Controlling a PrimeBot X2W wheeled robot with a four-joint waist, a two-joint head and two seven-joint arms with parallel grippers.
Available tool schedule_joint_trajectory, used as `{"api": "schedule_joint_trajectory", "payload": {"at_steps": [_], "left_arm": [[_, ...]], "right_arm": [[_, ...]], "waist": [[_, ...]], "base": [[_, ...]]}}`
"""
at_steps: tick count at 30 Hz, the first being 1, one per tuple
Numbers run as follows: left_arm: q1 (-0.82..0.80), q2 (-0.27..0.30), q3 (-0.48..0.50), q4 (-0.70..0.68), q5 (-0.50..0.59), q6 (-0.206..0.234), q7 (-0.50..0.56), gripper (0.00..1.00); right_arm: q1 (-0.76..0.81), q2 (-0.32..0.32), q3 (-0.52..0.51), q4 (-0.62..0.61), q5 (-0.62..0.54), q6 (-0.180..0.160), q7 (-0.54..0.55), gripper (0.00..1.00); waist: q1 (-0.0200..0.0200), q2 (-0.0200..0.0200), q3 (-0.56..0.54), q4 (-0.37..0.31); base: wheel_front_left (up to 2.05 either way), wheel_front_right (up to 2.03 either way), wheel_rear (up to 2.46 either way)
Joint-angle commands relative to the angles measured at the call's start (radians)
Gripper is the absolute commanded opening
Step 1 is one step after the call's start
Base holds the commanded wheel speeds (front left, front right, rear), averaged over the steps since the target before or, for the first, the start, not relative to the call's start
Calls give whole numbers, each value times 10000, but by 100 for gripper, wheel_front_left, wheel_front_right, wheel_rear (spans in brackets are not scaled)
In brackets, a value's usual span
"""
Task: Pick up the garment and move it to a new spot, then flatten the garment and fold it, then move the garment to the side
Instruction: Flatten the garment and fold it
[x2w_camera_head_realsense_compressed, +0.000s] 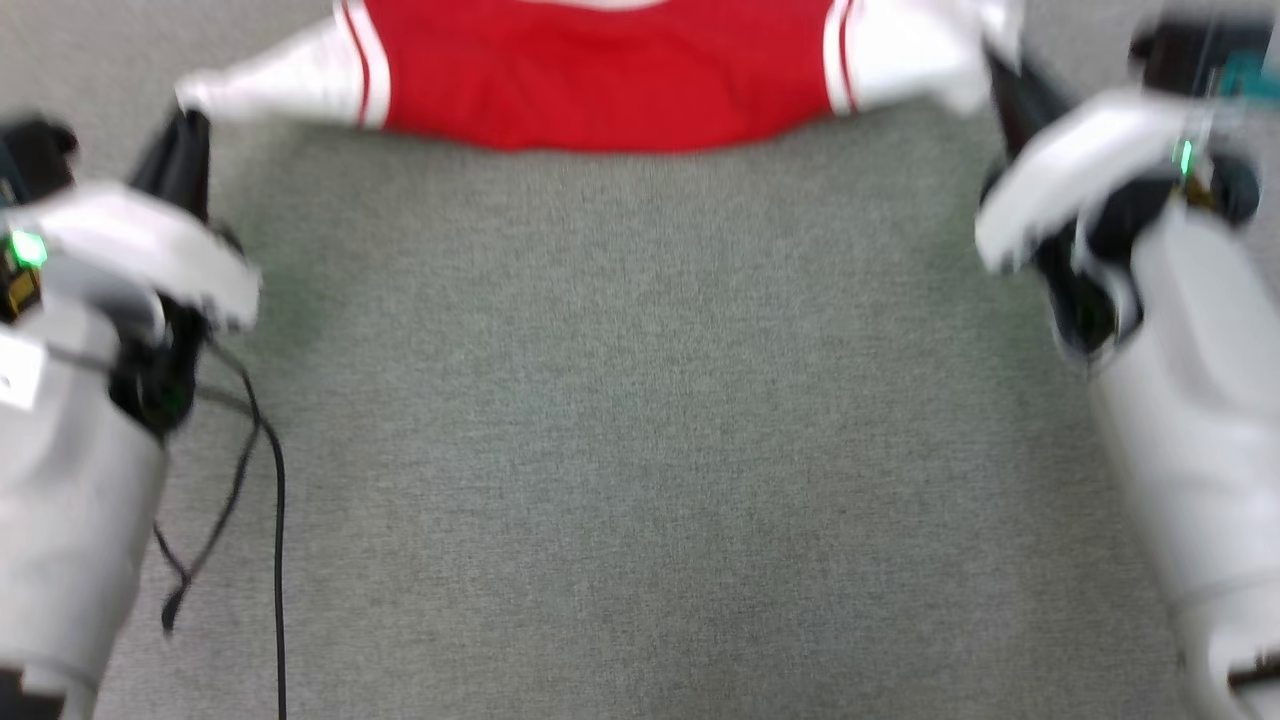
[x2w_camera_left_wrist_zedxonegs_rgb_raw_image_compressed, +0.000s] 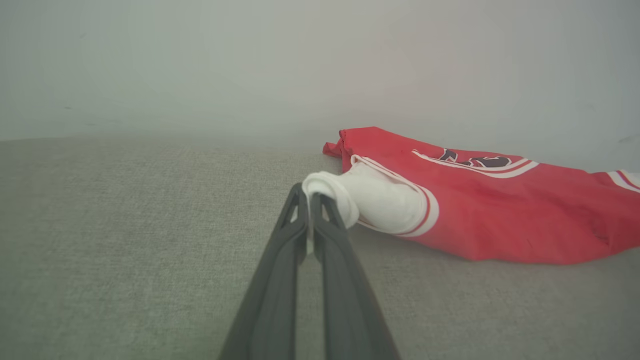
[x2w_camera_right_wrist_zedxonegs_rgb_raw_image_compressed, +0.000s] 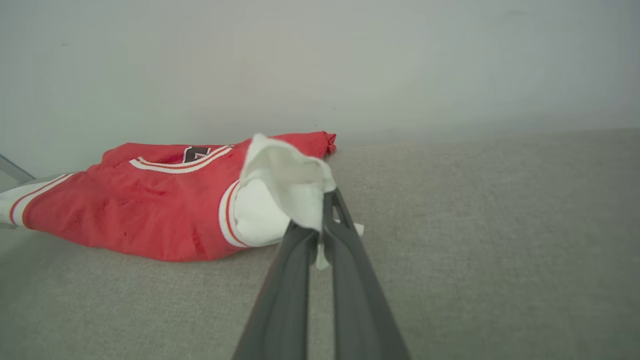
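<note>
Red jersey knit, soft and light: the T-shirt will sag, stretch and crease wherever we pull it, and nothing in it is stiff or breakable. It lies stretched between our two claws and ahead of both. As far as we can tell, its red body is down on the grey woven surface, and a black, white-edged print shows on its far part. For spreading, we judge its outermost ends the place to hold. For folding, the shoulders or hem corners would likely give more control.

The left claw is pinched fully together on the rolled edge of one white sleeve end, which runs off to its right into the body. The right claw is likewise closed tight, the other white sleeve end bunched over its tips and the body lying to its left. Both bites look thin, so a sharp tug could slip the cloth out.

Beyond the claws stands a pale wall. A black cable trails behind the left claw, beside its forearm.
</note>
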Motion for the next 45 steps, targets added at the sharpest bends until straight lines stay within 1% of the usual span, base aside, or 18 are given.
{"api": "schedule_joint_trajectory", "payload": {"at_steps": [1,5,8,11,12,14,18,23,24,28,30,33,34,35,36,37,41,45], "left_arm": [[339,82,4,-99,-37,-20,-80,0],[1618,139,119,-557,60,-12,-191,0],[2668,235,238,-1006,160,120,-221,0],[3747,330,430,-1662,323,348,-230,0],[4857,386,621,-2310,393,572,-233,0],[5648,388,702,-2704,317,759,-234,0],[7069,418,781,-3494,136,1230,-232,0],[8683,488,732,-4267,-65,1826,-16,0],[8950,419,690,-4412,-158,1906,37,0],[9781,362,546,-4694,-289,2106,201,0],[10054,293,314,-4788,-222,2123,341,0],[10194,224,212,-4857,-254,2115,396,0],[10232,149,183,-4973,-155,2182,292,0],[10186,114,170,-5037,-77,2192,235,0],[10122,72,180,-5103,-40,2190,171,0],[10049,50,181,-5163,30,2203,118,0],[9750,-29,202,-5455,366,2256,-22,0],[9485,-156,270,-5779,602,2315,-111,0]], "right_arm": [[416,-101,62,-169,149,-7,31,0],[2017,-447,82,-958,783,-7,43,0],[3249,-641,-85,-1605,1068,-7,115,0],[4460,-729,-365,-2366,1195,-7,290,0],[5623,-710,-800,-3219,1238,-7,574,0],[6409,-652,-1113,-3805,1176,-7,832,0],[7927,-322,-1780,-5003,1012,-7,1407,0],[9786,352,-2683,-6420,671,-9,2196,0],[10118,453,-2837,-6673,579,-10,2331,0],[11320,790,-3364,-7239,240,-9,2802,0],[11815,875,-3479,-7375,175,-9,3010,0],[12263,904,-3560,-7439,-258,-10,3156,0],[12579,946,-3508,-7390,-317,-9,3267,5],[12625,949,-3420,-7337,-184,-9,3273,31],[12607,949,-3322,-7316,-130,-9,3202,47],[12503,946,-3277,-7342,-57,-9,3045,100],[11880,947,-3234,-7533,-98,-7,2436,100],[10913,953,-3599,-7268,-158,-7,1793,100]], "waist": [[1,0,-406,10],[1,0,-1022,45],[1,0,-1509,25],[1,0,-1950,1],[1,0,-2361,-26],[1,0,-2603,-38],[1,0,-3028,-38],[1,0,-3480,84],[1,0,-3536,108],[1,0,-3759,243],[1,0,-3835,342],[1,0,-3868,435],[1,0,-3904,540],[1,0,-3908,572],[1,0,-3903,597],[1,0,-3880,628],[1,0,-3759,780],[1,0,-3493,1000]], "base": [[0,0,0],[0,0,0],[0,0,0],[0,0,0],[0,0,0],[0,0,0],[0,0,0],[0,0,0],[0,0,0],[0,0,0],[0,0,0],[0,0,0],[0,0,0],[0,0,0],[0,0,0],[0,0,0],[0,0,0],[0,0,0]]}}
